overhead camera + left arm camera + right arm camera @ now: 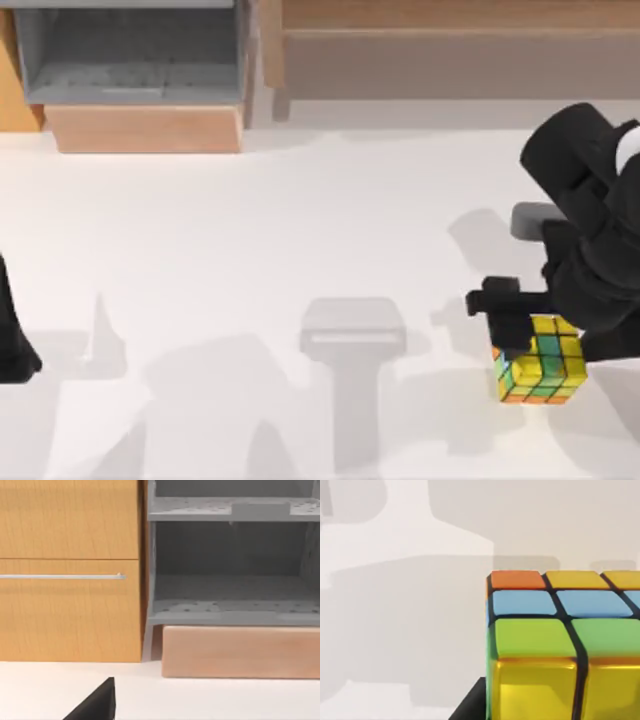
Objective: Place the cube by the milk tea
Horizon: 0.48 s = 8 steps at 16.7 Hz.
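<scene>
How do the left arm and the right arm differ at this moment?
The right gripper is at the cube near the table's right side; the left arm sits at the left edge, away from the cube. The right arm reaches well over the table; the left arm barely enters it. Both are black.

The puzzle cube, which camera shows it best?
The right wrist view: the cube looms close, its orange, yellow, blue and green squares and dark grid lines plain. The top view shows the cube small, near the table's right edge, partly under the right pincer. The left wrist view faces a wooden cabinet and grey shelf instead.
</scene>
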### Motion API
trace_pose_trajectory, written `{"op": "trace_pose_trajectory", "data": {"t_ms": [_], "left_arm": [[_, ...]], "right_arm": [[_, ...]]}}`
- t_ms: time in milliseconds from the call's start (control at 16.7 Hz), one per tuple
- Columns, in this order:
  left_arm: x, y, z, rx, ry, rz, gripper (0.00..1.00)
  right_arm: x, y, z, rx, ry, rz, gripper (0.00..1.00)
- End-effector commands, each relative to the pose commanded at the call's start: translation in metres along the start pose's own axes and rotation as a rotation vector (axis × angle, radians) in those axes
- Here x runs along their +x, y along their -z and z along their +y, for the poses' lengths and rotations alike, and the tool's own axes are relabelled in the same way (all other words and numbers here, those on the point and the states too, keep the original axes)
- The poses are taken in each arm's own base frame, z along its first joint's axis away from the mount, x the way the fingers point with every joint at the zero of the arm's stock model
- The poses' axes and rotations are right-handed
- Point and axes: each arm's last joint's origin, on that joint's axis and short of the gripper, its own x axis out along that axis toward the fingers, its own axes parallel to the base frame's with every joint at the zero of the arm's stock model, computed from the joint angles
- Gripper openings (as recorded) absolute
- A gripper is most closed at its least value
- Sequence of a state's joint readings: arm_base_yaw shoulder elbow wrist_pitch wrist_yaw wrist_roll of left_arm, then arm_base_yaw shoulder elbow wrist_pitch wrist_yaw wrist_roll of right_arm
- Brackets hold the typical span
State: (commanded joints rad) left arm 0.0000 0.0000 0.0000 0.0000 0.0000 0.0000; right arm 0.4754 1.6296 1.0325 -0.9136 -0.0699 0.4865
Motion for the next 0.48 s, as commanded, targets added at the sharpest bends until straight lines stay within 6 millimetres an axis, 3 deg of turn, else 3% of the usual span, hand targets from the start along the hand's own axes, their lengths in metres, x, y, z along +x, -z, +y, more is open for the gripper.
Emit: {"op": "trace_pose_trajectory", "data": {"t_ms": [300, 480], "left_arm": [[0.000, 0.000, 0.000, 0.000, 0.000, 0.000, 1.00], [0.000, 0.000, 0.000, 0.000, 0.000, 0.000, 1.00]], "right_arm": [[-0.002, -0.003, -0.013, 0.010, 0.046, -0.012, 0.00], [0.009, -0.002, -0.018, 0.004, 0.082, 0.015, 0.00]]}}
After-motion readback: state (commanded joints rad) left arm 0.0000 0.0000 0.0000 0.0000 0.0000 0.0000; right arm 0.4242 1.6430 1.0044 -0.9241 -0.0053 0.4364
